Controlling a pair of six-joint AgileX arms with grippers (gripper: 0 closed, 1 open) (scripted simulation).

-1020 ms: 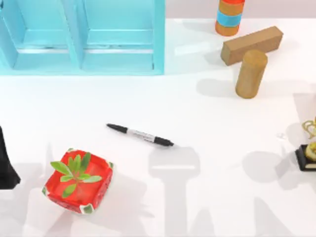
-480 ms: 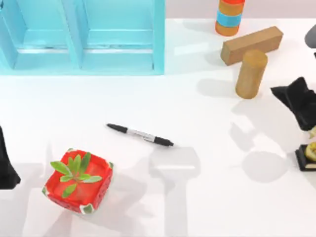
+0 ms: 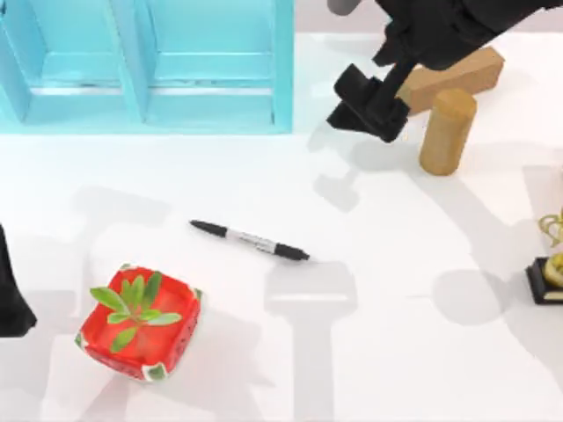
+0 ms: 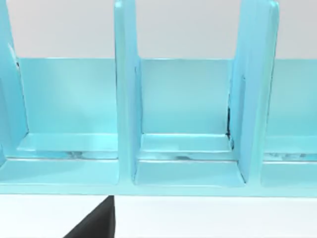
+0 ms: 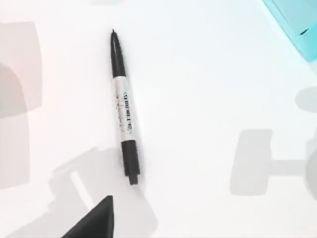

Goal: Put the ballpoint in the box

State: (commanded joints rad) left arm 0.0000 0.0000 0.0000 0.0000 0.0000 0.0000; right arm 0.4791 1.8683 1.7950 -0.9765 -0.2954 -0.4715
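The ballpoint [image 3: 250,239] lies flat on the bare desk [image 3: 396,264], just where it lay a second ago, with nothing touching it. What's changed is my right arm: a second ago it was out of the top view, half a second ago it showed at the right edge, and now it's swung well in, with the right tool [image 3: 369,104] hanging above the desk beside the box [image 3: 283,79]. From this tool the pen sits below and off to the left, well apart. I can't tell whether its fingers are apart or together. In the right wrist view the ballpoint [image 5: 124,106] is squarely ahead, so I'd say I'm lining up the reach, grasp not yet begun. My left tool [image 3: 13,299] sits parked at the left edge, state unclear too.
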